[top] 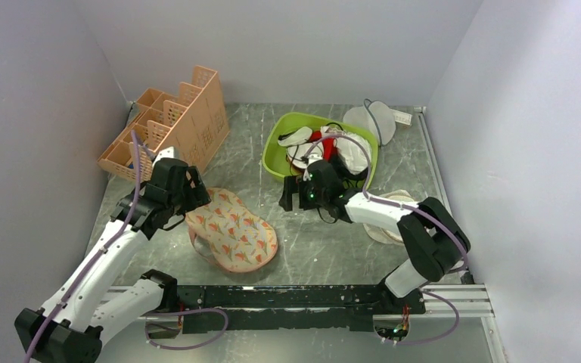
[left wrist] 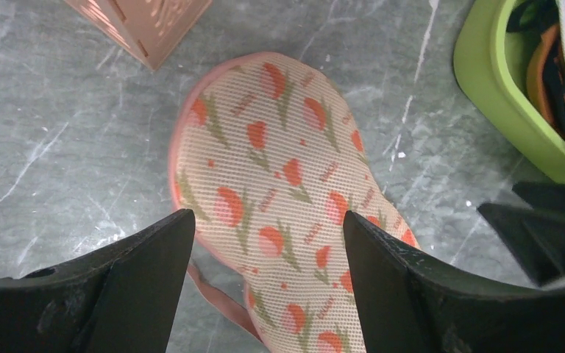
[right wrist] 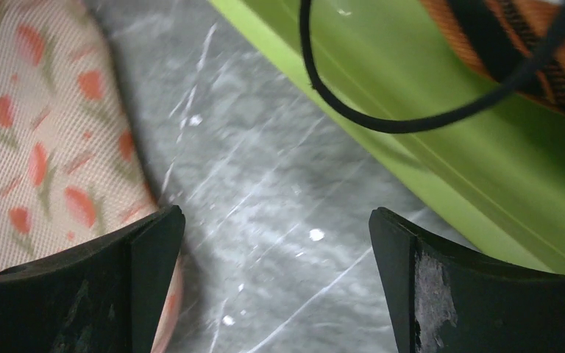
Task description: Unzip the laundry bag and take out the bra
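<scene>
The laundry bag (top: 234,231) lies flat on the grey table, a beige pouch with red-and-green print and pink trim, its zip not visible. It fills the middle of the left wrist view (left wrist: 279,162) and shows at the left of the right wrist view (right wrist: 37,147). My left gripper (top: 199,198) is open and empty well above the bag's far left end. My right gripper (top: 289,195) is open and empty over bare table (right wrist: 276,220), between the bag and a green tub. No black bra shows.
The green tub (top: 276,144) with mixed garments and a black cord stands right behind the right gripper; its wall shows in both wrist views (left wrist: 500,95) (right wrist: 449,147). A peach organiser (top: 174,121) stands back left. A white mesh pouch (top: 374,121) and a beige mesh disc (top: 393,223) lie right.
</scene>
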Tool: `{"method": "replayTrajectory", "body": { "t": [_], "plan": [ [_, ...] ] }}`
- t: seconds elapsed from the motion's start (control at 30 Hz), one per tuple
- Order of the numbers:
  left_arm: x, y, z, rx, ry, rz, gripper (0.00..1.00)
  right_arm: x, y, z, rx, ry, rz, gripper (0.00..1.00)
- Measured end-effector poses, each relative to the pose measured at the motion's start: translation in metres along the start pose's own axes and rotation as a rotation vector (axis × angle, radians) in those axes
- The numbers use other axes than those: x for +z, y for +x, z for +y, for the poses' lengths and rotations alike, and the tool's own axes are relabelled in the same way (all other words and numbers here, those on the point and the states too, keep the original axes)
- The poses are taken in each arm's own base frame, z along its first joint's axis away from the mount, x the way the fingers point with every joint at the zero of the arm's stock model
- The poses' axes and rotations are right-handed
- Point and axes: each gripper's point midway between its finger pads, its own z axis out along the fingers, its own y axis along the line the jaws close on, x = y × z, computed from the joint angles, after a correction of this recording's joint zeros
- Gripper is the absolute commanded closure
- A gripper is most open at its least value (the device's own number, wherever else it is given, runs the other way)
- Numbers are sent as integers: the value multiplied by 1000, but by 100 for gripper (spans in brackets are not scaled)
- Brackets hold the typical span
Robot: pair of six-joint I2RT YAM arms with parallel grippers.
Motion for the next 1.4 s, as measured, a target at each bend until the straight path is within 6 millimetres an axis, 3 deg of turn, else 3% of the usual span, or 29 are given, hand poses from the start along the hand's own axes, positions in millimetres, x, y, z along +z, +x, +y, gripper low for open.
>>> {"method": "replayTrajectory", "body": {
  "t": [0.07, 0.2, 0.33, 0.5, 0.63, 0.83, 1.1, 1.27, 1.4],
  "plan": [
    [-3, 1, -4, -1, 28, 5, 9, 1, -11, -13, 20, 33, -17, 0],
    [-4, 8, -23, 2, 131, 48, 8, 1, -22, -31, 29, 79, -34, 0],
    [6, 27, -34, 6, 195, 121, 8, -9, -17, -24, 15, 32, -28, 0],
    [23, 62, -32, -6, 207, 230, 7, -34, -2, 8, -24, -120, -25, 0],
    [32, 76, -26, -32, 193, 249, 7, -43, 14, 36, -60, -235, -1, 4],
    [54, 97, -23, -70, 163, 305, 11, -42, 45, 54, -56, -324, 65, 27],
    [81, 112, -41, -80, 205, 368, 12, -32, 97, 99, -39, -473, 201, 42],
    [89, 114, -74, 25, 253, 393, 9, -53, 116, 152, -89, -661, 217, 42],
    [89, 104, -107, 145, 307, 354, 8, -72, 130, 169, -112, -766, 209, 21]
  ]
}}
